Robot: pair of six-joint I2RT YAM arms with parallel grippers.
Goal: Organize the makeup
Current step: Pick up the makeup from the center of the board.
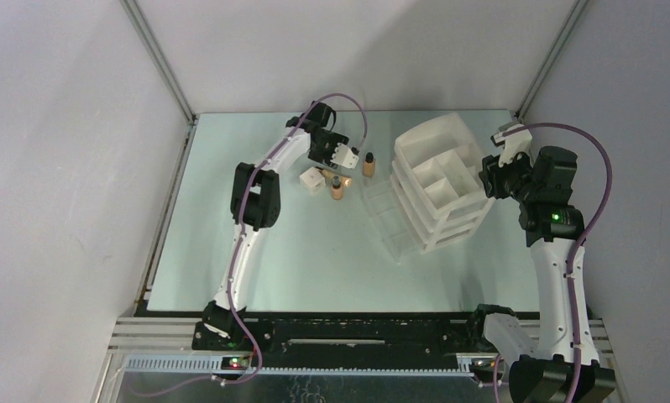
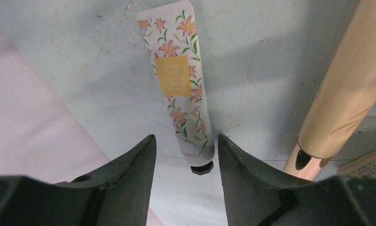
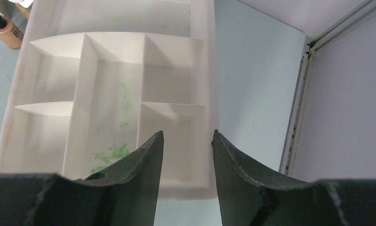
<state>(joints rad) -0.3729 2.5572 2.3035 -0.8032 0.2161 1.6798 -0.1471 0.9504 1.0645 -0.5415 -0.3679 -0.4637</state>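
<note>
In the left wrist view a white floral tube (image 2: 176,80) with a black cap (image 2: 202,168) lies flat on the table. My left gripper (image 2: 186,137) is open, a finger on each side of the tube's cap end. The right finger is close against the tube, and a gap shows on the left. A beige-and-gold stick (image 2: 341,89) lies to the right of it. From above, the left gripper (image 1: 338,156) hangs over the makeup cluster: two beige black-capped bottles (image 1: 369,164) (image 1: 337,188) and a small white box (image 1: 312,180). My right gripper (image 3: 187,133) is open and empty above the organizer's near-right compartment.
The white drawer organizer (image 1: 439,180) stands right of centre, its top tray (image 3: 113,84) split into several empty compartments with green smears. A pale pink flat surface (image 2: 26,127) fills the left of the left wrist view. The enclosure's wall and metal frame (image 3: 297,108) run close to the organizer's right.
</note>
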